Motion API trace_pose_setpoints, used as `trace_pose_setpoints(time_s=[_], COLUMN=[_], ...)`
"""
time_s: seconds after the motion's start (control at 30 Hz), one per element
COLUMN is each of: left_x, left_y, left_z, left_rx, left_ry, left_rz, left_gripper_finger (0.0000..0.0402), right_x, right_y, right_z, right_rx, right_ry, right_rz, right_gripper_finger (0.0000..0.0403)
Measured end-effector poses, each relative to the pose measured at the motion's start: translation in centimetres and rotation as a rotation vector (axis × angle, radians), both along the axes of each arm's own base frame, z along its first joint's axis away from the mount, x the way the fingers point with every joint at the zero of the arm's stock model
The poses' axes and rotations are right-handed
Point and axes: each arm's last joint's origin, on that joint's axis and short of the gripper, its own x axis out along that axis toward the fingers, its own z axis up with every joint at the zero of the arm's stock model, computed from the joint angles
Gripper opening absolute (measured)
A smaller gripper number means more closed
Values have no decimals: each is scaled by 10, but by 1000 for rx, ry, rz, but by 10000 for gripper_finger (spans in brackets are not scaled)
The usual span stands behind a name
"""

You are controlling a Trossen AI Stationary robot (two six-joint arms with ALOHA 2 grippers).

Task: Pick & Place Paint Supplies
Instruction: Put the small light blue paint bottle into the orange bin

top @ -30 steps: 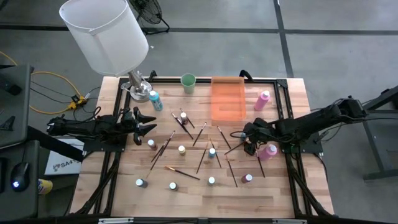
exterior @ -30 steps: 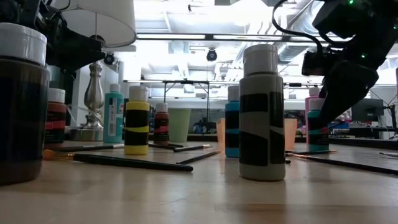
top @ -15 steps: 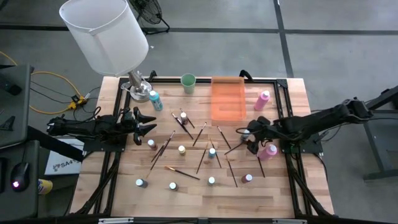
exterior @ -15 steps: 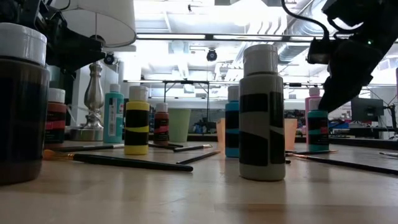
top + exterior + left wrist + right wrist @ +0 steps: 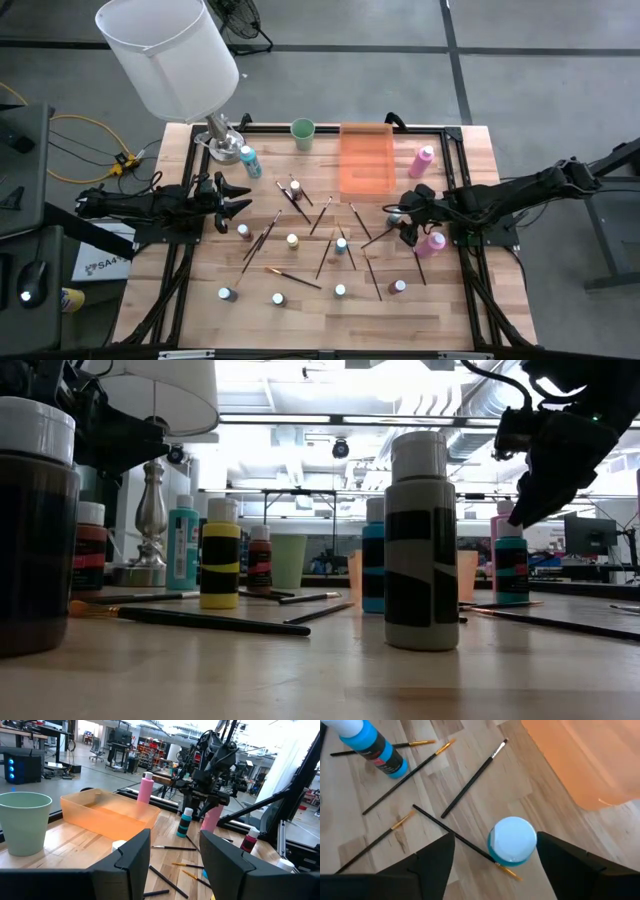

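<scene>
Small pale-capped paint bottles and thin dark paintbrushes (image 5: 320,215) lie scattered over the wooden table. One teal bottle (image 5: 512,840) stands upright on its base, near the orange tray (image 5: 367,160). My right gripper (image 5: 400,222) hangs open above it and slants down. Its fingers (image 5: 432,865) stand on either side of the cap, clear of it. In the low view the same bottle (image 5: 512,565) stands free below the gripper (image 5: 535,480). At the table's left edge my left gripper (image 5: 238,200) waits open, pointing level, with nothing between its fingers (image 5: 132,852).
At the far edge stand a green cup (image 5: 303,133), a tall pink bottle (image 5: 424,160) and a tall teal bottle (image 5: 249,160). A white lampshade on a silver base (image 5: 170,50) fills the far left corner. A pink bottle (image 5: 432,242) stands beside my right arm.
My right gripper has risen from around the teal bottle's top, staying open. The bottle stands where it was.
</scene>
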Motion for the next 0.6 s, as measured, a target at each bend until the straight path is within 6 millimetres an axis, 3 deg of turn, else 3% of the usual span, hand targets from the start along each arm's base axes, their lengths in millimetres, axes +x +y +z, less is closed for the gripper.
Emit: trace_pose_setpoints(time_s=[0.6], left_x=[0], left_y=[0], left_z=[0], left_rx=[0], left_ry=[0], left_rz=[0], left_gripper_finger=[168], right_x=[0], right_y=[-1], right_z=[0], right_rx=[-30], right_ry=[-9], right_rz=[-28], right_gripper_finger=[176])
